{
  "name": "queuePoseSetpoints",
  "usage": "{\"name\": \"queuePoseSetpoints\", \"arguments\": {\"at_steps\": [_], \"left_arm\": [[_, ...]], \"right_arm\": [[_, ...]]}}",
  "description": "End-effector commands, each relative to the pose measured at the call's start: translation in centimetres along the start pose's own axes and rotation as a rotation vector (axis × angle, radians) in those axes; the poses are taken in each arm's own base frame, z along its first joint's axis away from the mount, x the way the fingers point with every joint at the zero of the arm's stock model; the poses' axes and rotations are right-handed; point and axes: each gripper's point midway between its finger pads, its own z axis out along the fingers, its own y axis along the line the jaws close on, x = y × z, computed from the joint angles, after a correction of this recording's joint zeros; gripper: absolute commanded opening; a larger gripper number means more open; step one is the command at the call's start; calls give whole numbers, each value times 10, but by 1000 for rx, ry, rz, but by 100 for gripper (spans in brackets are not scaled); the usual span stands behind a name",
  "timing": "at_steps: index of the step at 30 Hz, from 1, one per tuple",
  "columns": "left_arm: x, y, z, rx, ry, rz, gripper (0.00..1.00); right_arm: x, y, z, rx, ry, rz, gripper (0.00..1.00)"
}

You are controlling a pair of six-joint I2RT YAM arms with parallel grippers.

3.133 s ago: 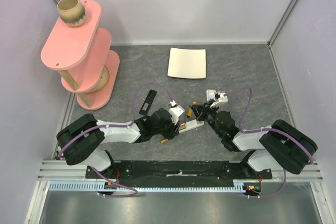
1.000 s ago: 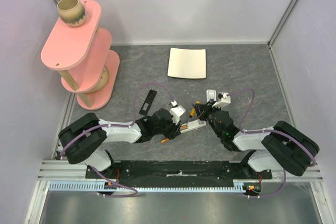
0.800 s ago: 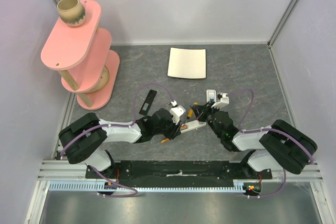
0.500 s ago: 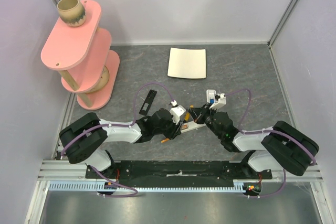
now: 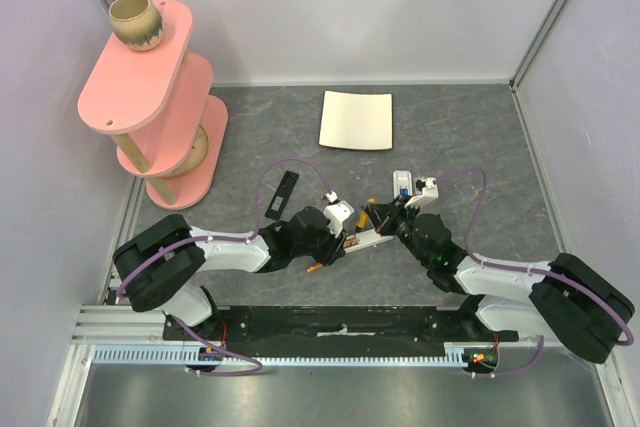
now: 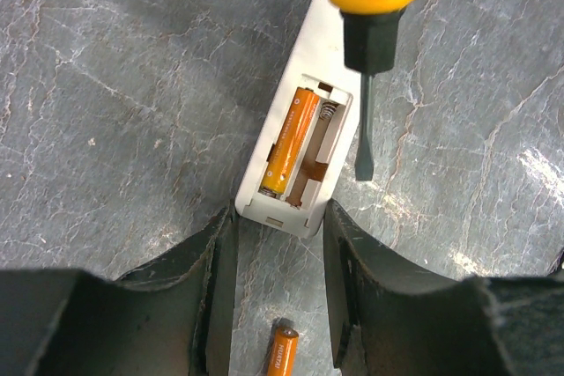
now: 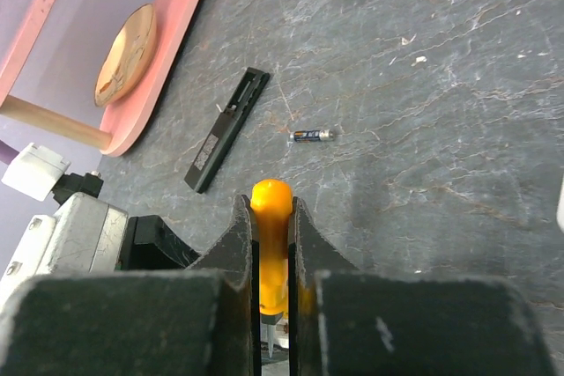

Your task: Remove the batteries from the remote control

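Observation:
The white remote control (image 6: 310, 68) lies on the grey table with its battery bay open. One orange battery (image 6: 287, 141) sits in the bay's left slot; the right slot is empty. A second orange battery (image 6: 281, 355) lies loose on the table between my left fingers. My left gripper (image 6: 280, 217) is shut on the bay end of the remote. My right gripper (image 7: 269, 209) is shut on the yellow handle of a screwdriver (image 7: 271, 204). The screwdriver's blade (image 6: 364, 143) hangs just right of the bay. In the top view the remote (image 5: 372, 238) lies between both grippers.
A flat black bar (image 7: 227, 129) and a small dark cell (image 7: 313, 136) lie beyond the grippers. A white square plate (image 5: 356, 119) sits at the back. A pink tiered shelf (image 5: 150, 97) with a mug (image 5: 135, 22) stands at the left.
My right arm's elbow has swung out to the right and the screwdriver has shifted slightly right over the remote. My left gripper has stayed on the remote.

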Motion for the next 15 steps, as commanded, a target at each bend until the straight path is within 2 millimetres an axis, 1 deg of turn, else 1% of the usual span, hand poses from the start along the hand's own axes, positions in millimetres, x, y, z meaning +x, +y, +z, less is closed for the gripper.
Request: {"name": "queuePoseSetpoints", "arguments": {"at_steps": [1,6,10,11,15], "left_arm": [[35,2,1,-10,121,-25,2],[35,2,1,-10,121,-28,2],[34,2,0,-10,117,-28,2],[34,2,0,-11,117,-29,2],[35,3,0,-11,124,-28,2]], "right_arm": [[-19,-3,0,50,-58,-65,0],[-25,-5,0,75,-69,-93,0],[-22,-8,2,83,-67,-95,0],[-19,-11,2,90,-59,-99,0],[-20,-14,4,101,-74,-100,0]]}}
